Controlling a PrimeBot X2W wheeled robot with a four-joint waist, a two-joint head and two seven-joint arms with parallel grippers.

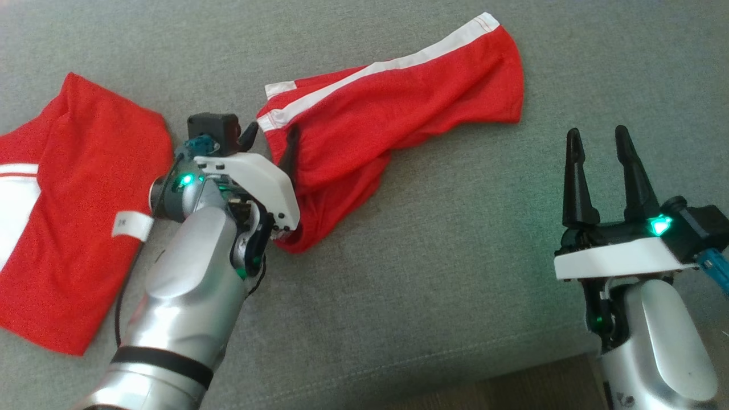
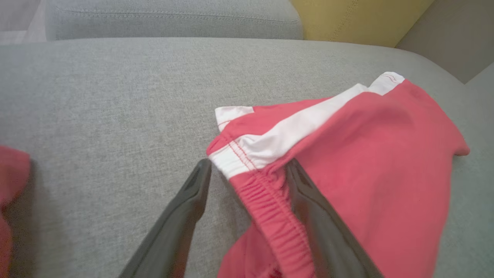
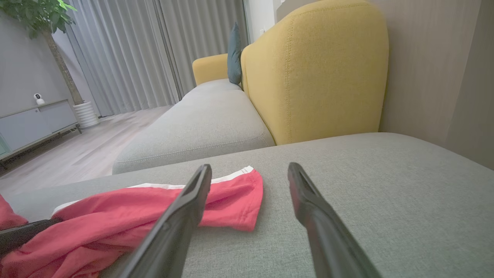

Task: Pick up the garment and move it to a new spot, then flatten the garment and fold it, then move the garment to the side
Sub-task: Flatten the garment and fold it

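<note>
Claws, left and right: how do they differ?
The left claw straddles the gathered edge of the red garment; the right claw holds nothing, above the grey sofa. In the head view the left claw is mid-left, the right claw at the lower right. Both are open.

Left arm [image 1: 182, 296] reaches forward and up-right, wrist rolled sideways, green wrist light on. Left end effector [image 1: 270, 142] has its fingers [image 2: 181, 216] spread wide apart. Right arm [image 1: 660, 336] sits low at right, forearm upright. Right end effector [image 1: 597, 136] points up the head view, fingers [image 3: 173, 231] parted, green light on.
</note>
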